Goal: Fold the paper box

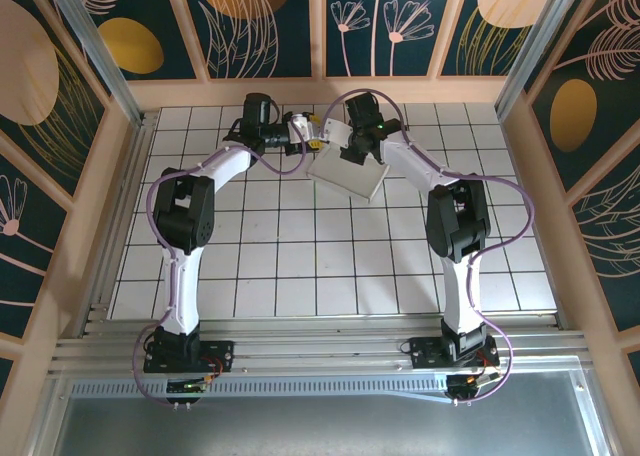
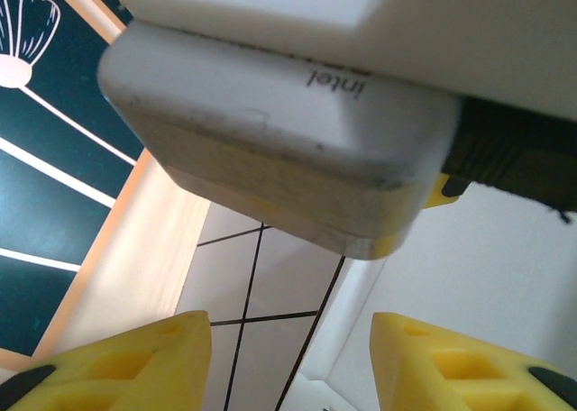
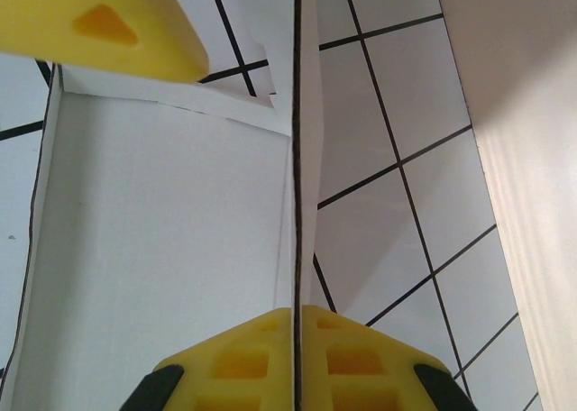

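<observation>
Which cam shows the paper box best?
Top external: the paper box shows nearly whole, angled above the tiles. Right wrist shows its floor and one wall edge-on, up close; left wrist shows a plain white face, likely its side.

You have a paper box (image 1: 350, 176) of thin white card, matt and smooth, with a dark line along its cut edge. The fingers (image 3: 234, 361) of your right gripper (image 3: 296, 325) are matt yellow moulded plastic with hollow pockets, and your left gripper (image 2: 288, 330) is made the same. The floor tiles (image 1: 300, 266) look smooth and white with dark lines between them. The rim (image 1: 320, 92) is pale bare wood, the near rails (image 1: 320, 348) are dull grey metal, and the camera housing (image 2: 270, 132) is scuffed off-white plastic.
</observation>
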{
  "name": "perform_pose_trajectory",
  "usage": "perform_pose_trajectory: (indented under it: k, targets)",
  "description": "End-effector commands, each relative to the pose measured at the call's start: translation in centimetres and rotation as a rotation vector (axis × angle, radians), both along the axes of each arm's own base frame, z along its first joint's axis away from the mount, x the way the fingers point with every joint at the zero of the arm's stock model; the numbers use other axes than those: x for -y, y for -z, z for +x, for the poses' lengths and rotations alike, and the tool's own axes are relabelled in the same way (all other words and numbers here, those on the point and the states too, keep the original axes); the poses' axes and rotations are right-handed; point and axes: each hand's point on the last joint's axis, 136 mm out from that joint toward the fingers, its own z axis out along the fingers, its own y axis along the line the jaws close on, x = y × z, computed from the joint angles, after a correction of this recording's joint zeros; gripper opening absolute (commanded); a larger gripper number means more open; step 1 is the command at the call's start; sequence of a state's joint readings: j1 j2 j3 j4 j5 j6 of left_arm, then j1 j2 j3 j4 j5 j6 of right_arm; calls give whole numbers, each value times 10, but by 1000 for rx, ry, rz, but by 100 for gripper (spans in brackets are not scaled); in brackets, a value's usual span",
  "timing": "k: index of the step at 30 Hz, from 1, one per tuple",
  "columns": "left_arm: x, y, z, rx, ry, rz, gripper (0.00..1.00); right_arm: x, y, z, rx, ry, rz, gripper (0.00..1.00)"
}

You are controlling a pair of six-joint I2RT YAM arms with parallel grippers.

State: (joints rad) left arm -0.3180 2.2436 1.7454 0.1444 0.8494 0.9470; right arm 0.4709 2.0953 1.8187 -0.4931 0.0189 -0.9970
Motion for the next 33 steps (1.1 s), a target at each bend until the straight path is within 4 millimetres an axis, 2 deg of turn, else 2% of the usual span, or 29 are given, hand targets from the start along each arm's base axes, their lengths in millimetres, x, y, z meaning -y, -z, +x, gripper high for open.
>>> perform_pose_trajectory:
  k: [1, 3, 7, 11, 16, 19, 26, 30, 33]
  targets:
    - [-3, 47, 7, -44, -15, 80, 49, -19, -12, -20, -13, -98, 30, 0]
    - [-2, 47, 7, -46, -9, 71, 46, -19, -12, -21, -14, -103, 30, 0]
    - [-2, 49, 3, -57, 8, 41, 47, -17, -12, -22, -27, -104, 57, 0]
    - [-7, 33, -9, -35, 35, -19, 50, -9, -10, -21, -37, -90, 63, 0]
    - [-21, 19, -8, -60, 49, -86, 52, -6, -11, -21, -43, -85, 73, 0]
    - [-26, 17, -7, -46, 40, -79, 52, -7, -12, -21, -43, -88, 71, 0]
    - [-19, 17, -9, -72, 77, -89, 52, -10, -11, -19, -43, -92, 71, 0]
    - [-11, 14, -17, -62, 105, -88, 52, -10, -8, -19, -38, -92, 62, 0]
    - [-4, 11, -19, -66, 114, -86, 49, -11, -8, -19, -34, -95, 62, 0]
